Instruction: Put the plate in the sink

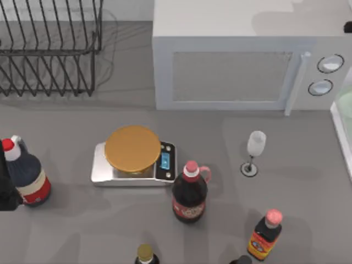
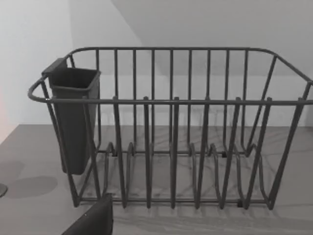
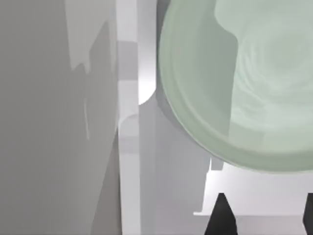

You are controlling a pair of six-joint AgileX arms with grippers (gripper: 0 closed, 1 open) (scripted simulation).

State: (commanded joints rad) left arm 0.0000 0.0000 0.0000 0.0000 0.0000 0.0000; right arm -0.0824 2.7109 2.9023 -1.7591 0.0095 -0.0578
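— Where was the R arm at that pt?

— My right gripper (image 3: 264,220) hung over the sink (image 3: 129,171), at the table's right edge. Both fingertips (image 3: 221,215) were spread wide, w/ nothing between them but the pale sink surface underneath.

— And the plate?

— The plate (image 3: 254,88) sat just ahead of the tips, apart from them, no contact I could see. It lay inside the sink, its curved edge close beside the straight white rim. Mint green, glossy, face up.

— Top view agree?

— Yes. A sliver of the plate (image 1: 346,107) showed at the far right, inside the sink's (image 1: 340,132) thin white edge, right next to the microwave (image 1: 247,60).

— Anything else near you?

— Nothing close. The wine glass (image 1: 254,151) stood nearest, out on the table (image 1: 82,231) away from the sink; the kitchen scale (image 1: 135,159) was farther off toward the middle.

— L side?

— My left arm (image 1: 4,190) was parked at the table's left edge, well apart from everything above. Its cam faced the dish rack (image 2: 171,132). Grip state there: can't tell.
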